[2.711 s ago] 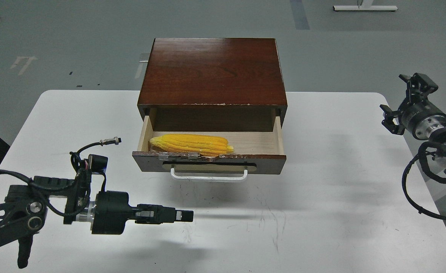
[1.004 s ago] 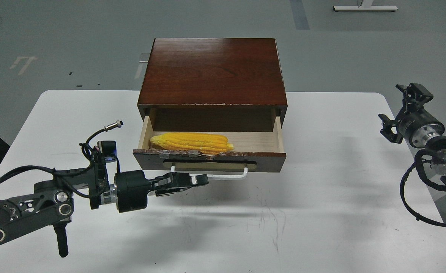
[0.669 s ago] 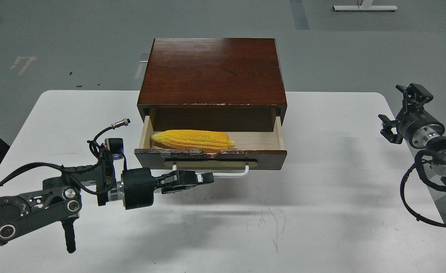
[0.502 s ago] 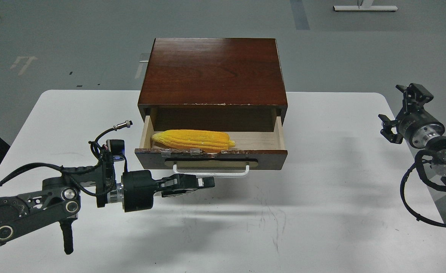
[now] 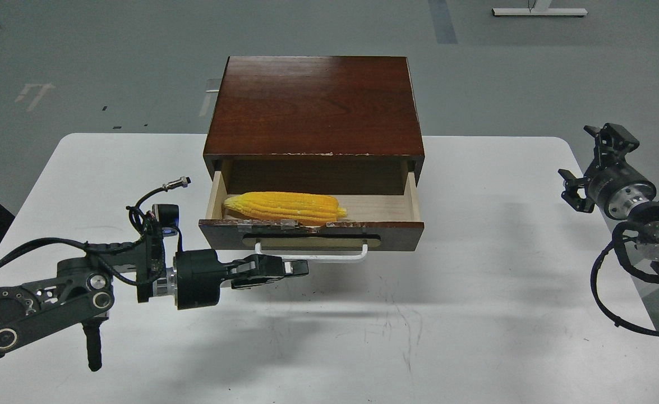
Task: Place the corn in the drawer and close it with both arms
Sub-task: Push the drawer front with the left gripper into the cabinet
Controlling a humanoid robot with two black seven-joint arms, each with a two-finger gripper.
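The yellow corn (image 5: 284, 206) lies in the left half of the open drawer (image 5: 399, 235), on its pale wood floor. The drawer sticks out of the dark-brown cabinet (image 5: 312, 106); its white bar handle (image 5: 335, 258) faces me. My left gripper (image 5: 302, 268) lies level, pointing right, fingers together, its tip just under the left part of the handle and in front of the drawer front. I cannot tell whether it touches the handle. My right gripper (image 5: 591, 161) hangs open and empty at the table's right edge, far from the drawer.
The cabinet stands at the back middle of the white table (image 5: 475, 292). Bare tabletop lies in front of the drawer and to both sides. A white stand base (image 5: 539, 11) is on the grey floor far behind.
My left gripper moved level toward the drawer handle. The drawer front slid slightly inward. In the last half second the gripper drew back a little to the left. The right gripper dropped slightly.
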